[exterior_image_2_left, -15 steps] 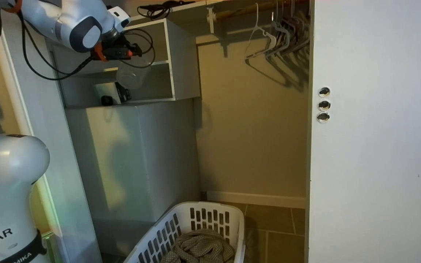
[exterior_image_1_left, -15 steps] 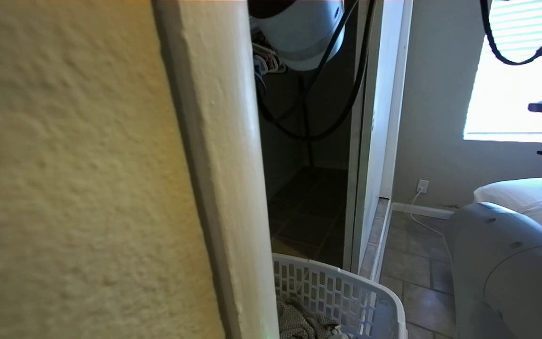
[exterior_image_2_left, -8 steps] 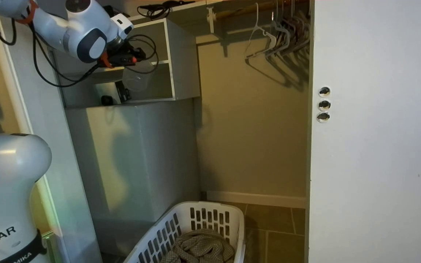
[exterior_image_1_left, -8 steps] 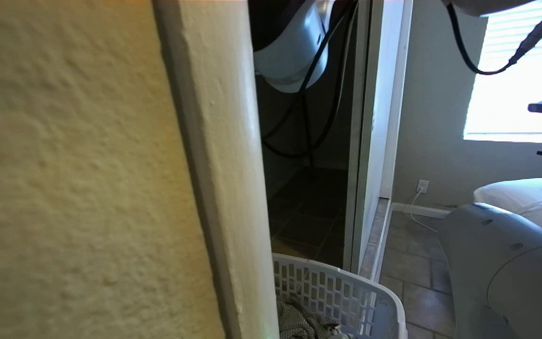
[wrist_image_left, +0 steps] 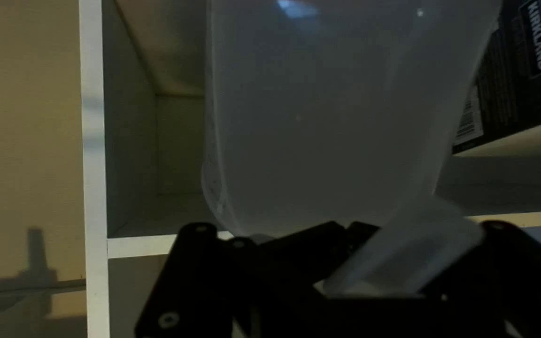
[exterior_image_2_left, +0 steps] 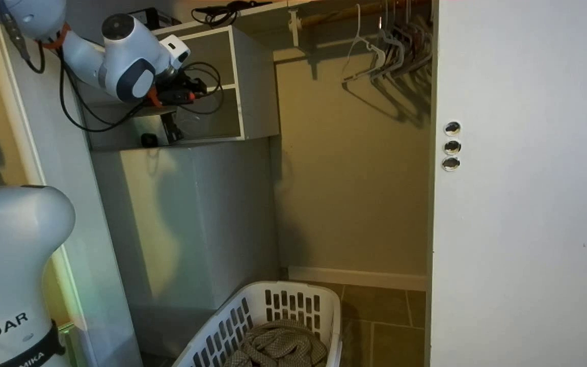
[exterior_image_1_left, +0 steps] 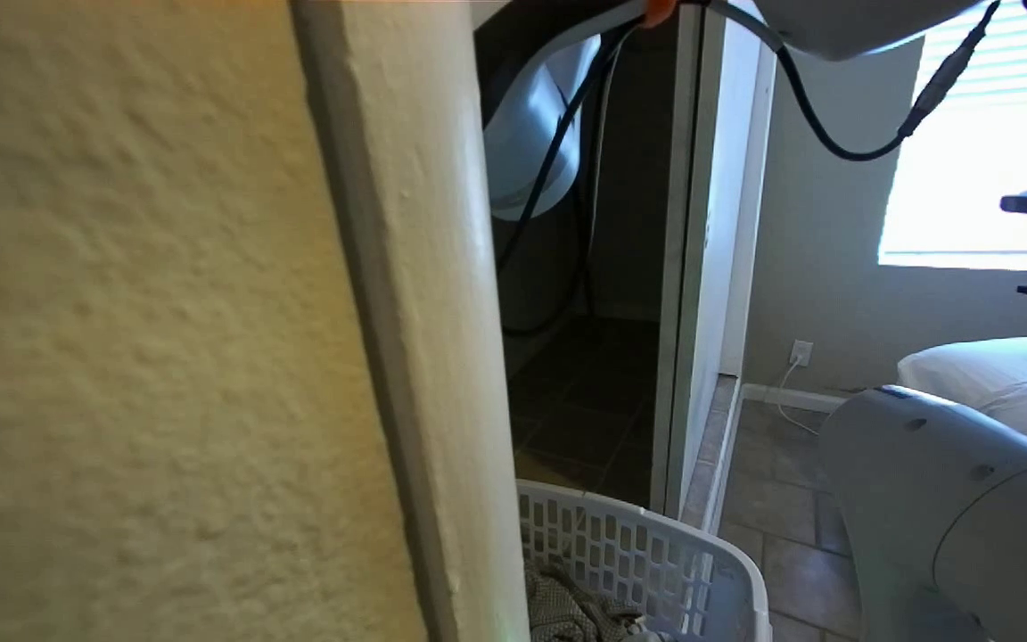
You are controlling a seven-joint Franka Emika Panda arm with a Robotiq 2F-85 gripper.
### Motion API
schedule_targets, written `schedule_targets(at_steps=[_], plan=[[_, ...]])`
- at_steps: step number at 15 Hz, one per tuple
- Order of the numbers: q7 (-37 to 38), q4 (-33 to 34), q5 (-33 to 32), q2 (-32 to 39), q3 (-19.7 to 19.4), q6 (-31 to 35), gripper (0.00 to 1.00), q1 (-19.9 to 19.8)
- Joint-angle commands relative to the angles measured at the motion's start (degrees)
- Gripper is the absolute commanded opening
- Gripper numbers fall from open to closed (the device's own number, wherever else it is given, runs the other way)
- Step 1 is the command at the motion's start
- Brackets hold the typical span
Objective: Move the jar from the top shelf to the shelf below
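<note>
1. The jar first: it's a big cloudy, see-through plastic jar (wrist_image_left: 327,122), hanging at 6 o'clock from the black two-finger gripper (wrist_image_left: 406,256). Fingers look clamped on a translucent handle-like bit of it, and I can't see anything else holding it up.

2. In an exterior view it's level with the lower compartment (exterior_image_2_left: 228,120) of the white boxy shelf unit (exterior_image_2_left: 255,97). Can't tell if it's only in front or partly inside, or whether the base touches anything.

3. There's a black-and-pale, cardboard-looking box (exterior_image_2_left: 148,125) at about 9 o'clock from the jar. Wrist view reads KIRKLAND on it.

4. My read: this is the placing step, most of the job done, just no set-down or release yet.

5. Next move, I'd say: ease it inward and toward 6 o'clock, keeping off the thin white dividing board (wrist_image_left: 141,246). Once the base sits flat, spread the fingers and back straight out. Any drift toward 9 could shove that box, and a light, empty-looking jar probably tips easily.
</note>
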Motion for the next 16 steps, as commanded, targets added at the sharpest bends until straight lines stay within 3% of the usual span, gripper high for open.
schedule_targets(at_steps=[1, 16], plan=[[-1.2, 1.7, 0.0, 1.7, -3.8, 4.0, 0.0, 4.5], [-1.4, 4.9, -1.9, 5.1, -22.4, 14.6, 0.0, 25.5]])
